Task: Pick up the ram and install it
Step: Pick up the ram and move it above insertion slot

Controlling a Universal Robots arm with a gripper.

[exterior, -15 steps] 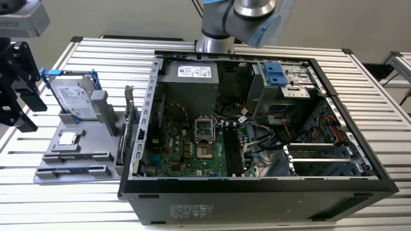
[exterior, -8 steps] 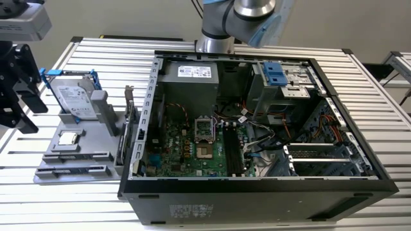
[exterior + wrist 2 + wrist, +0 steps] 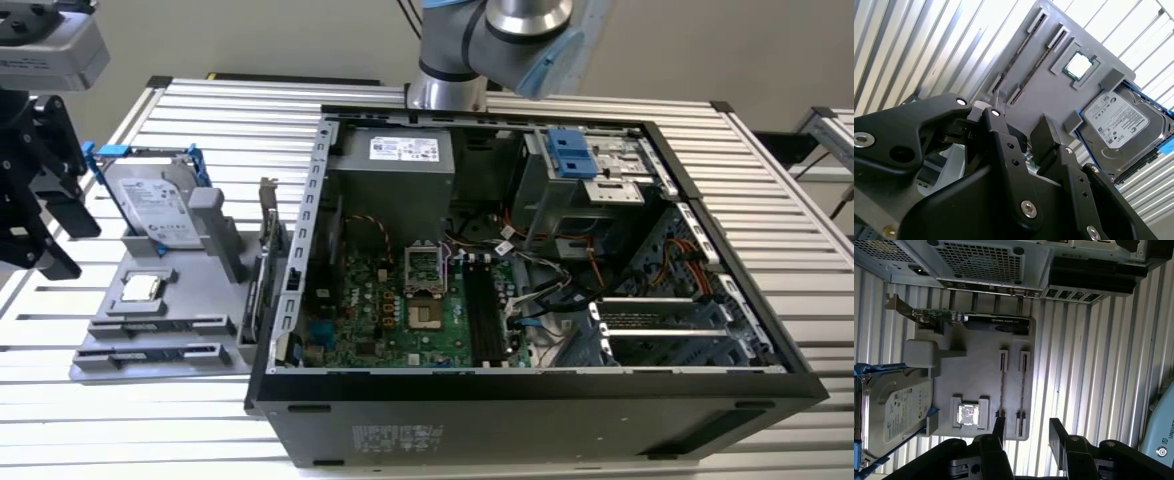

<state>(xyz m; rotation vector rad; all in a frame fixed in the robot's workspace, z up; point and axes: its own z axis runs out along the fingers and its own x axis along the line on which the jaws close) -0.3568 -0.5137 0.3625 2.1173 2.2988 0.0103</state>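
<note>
Grey fixture tray [image 3: 974,375], set beside the open computer case [image 3: 534,410], is where your ram sits. Two sticks stand on edge in its holders, side by side: one ram stick [image 3: 1002,390] and a second ram stick [image 3: 1023,390].

Your gripper [image 3: 1027,426] hovers above the end of the tray, jaws spread apart with nothing between them. One finger [image 3: 999,427] hangs near the end of the first stick.

You look to be in the approach part of the pick-up, with nothing grasped and nothing seated in the case. Judging from this, the grasp calls for the fingers to straddle one thin board squarely, because its neighbour stands just beside it.

By count, the tray carries two ram sticks, one processor chip [image 3: 969,415], one hard drive [image 3: 894,410] and one graphics card [image 3: 974,320].
</note>
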